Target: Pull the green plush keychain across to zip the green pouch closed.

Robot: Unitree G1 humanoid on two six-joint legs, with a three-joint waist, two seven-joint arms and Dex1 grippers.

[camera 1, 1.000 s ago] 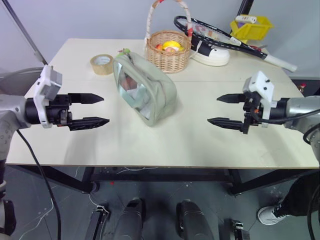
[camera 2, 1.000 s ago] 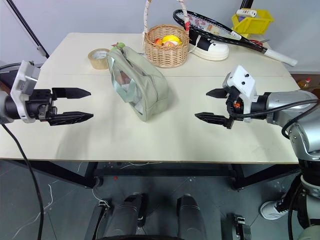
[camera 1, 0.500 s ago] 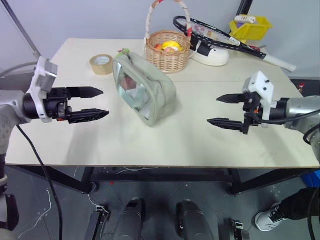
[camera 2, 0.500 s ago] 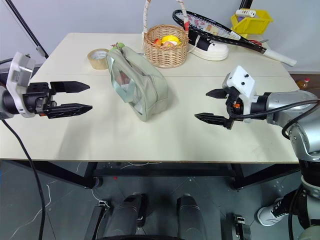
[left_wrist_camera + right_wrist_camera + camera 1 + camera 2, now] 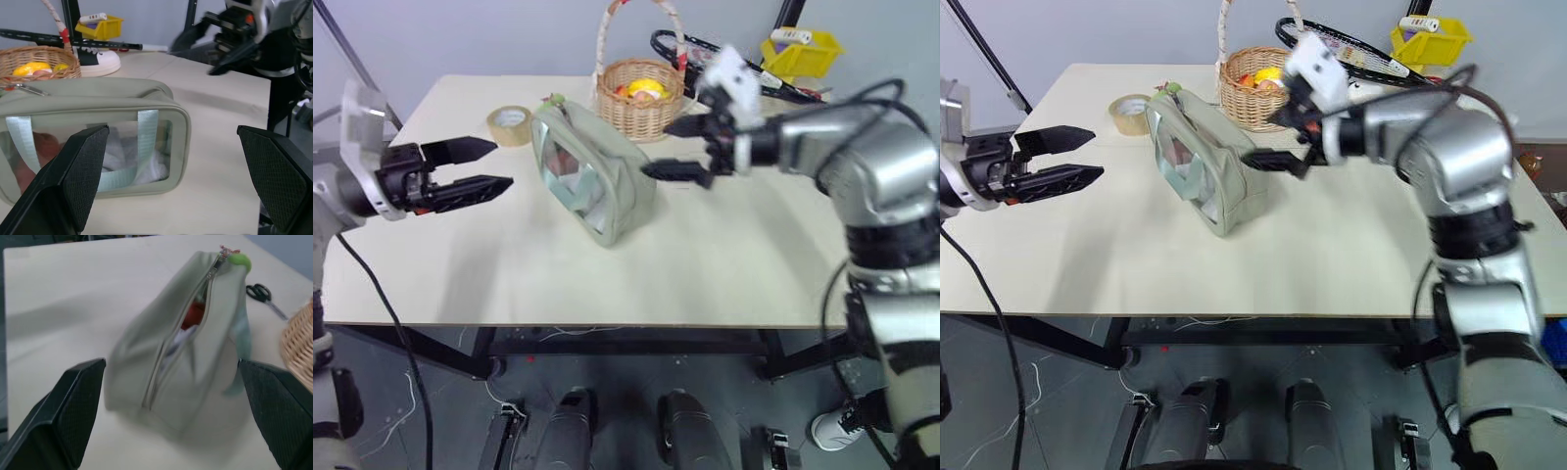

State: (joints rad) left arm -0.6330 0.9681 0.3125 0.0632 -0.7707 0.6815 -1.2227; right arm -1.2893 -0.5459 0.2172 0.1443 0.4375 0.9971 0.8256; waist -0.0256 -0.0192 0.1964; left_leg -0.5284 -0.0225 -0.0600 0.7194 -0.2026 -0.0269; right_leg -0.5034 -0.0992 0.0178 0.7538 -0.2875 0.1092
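The right claw (image 5: 671,147) is open and moving in at the right side of the green pouch (image 5: 597,181); the left claw (image 5: 480,166) is spread apart beside it. The green plush keychain (image 5: 239,260) is seen at the pouch's far end on the table (image 5: 705,264).

The table (image 5: 724,255) bears the pouch (image 5: 607,181), a tape roll (image 5: 511,124), a basket (image 5: 641,98), a shoe (image 5: 1371,93) and scissors (image 5: 261,293).
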